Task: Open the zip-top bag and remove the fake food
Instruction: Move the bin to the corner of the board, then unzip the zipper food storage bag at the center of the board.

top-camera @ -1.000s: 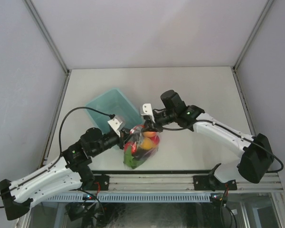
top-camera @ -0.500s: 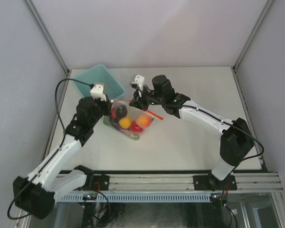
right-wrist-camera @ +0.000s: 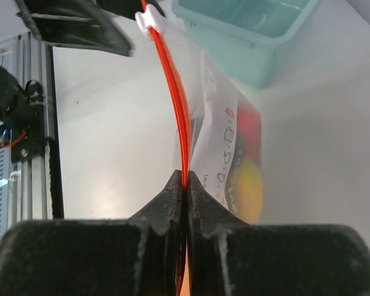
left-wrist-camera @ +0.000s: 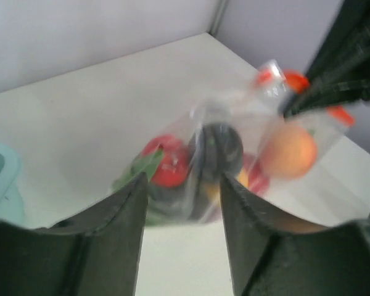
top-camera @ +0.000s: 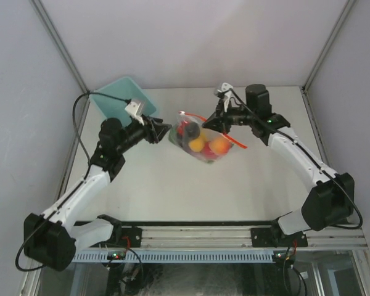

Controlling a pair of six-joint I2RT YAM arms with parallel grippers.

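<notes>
R tool (right-wrist-camera: 184,188) pinching zip-top bag (top-camera: 200,140), L tool (left-wrist-camera: 182,182) agape

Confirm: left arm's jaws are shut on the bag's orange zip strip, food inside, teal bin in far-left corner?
Wrong arm: the right gripper has its jaws shut on the zip strip of the zip-top bag (right wrist view); the left gripper is open. The rest holds.

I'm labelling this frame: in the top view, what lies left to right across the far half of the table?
teal bin → left gripper → zip-top bag; the right gripper overlaps the bag.
</notes>
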